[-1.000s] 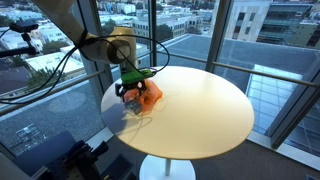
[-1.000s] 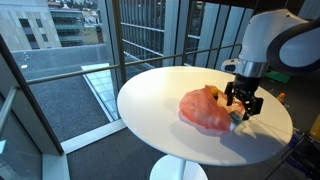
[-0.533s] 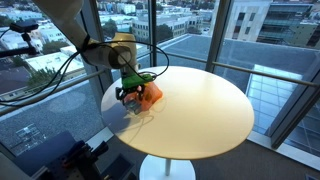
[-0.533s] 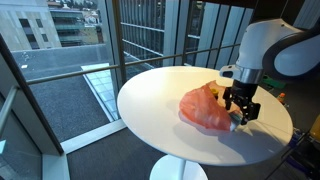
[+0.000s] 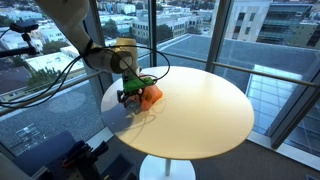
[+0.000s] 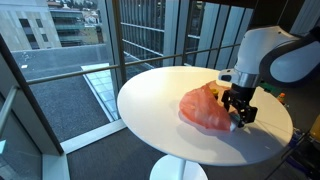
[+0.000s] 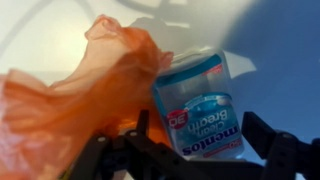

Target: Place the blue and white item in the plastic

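Observation:
The blue and white item (image 7: 200,105) is a small Mentos box lying on the white table. It sits right beside the orange-red crinkled plastic (image 7: 80,90), touching its edge. My gripper (image 7: 197,128) is open, with one dark finger on each side of the box and gaps between fingers and box. In both exterior views the gripper (image 5: 131,94) (image 6: 240,108) hangs low over the table at the edge of the plastic (image 5: 151,95) (image 6: 203,108). The box is partly visible by the fingers there.
The round white table (image 5: 200,110) (image 6: 160,100) stands by tall glass windows. The plastic lies near the table's rim on the robot's side. Cables hang from the arm (image 5: 95,55). A small yellowish piece (image 6: 281,97) lies in the opening of the plastic.
The gripper has come down a little toward the table and the box, staying open. The plastic and the box have not moved.

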Robot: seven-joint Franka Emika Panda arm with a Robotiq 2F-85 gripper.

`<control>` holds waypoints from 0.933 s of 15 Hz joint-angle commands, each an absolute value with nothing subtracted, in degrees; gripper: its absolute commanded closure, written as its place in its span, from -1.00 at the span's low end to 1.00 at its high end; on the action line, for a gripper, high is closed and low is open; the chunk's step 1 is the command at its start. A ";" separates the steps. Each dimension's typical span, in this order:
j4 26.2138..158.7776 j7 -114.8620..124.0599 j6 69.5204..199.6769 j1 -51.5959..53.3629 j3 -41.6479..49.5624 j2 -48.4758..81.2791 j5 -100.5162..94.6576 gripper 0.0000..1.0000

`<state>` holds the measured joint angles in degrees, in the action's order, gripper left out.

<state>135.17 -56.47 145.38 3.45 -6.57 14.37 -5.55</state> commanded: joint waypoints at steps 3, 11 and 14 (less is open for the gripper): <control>134.42 -56.04 146.70 2.27 -6.92 15.35 -6.32 0.02; 134.10 -52.86 144.54 2.61 -6.91 12.00 -5.81 0.20; 132.99 -49.25 143.72 3.26 -6.48 11.41 -6.93 0.20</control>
<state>134.21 -53.09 145.85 2.97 -6.57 12.91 -5.56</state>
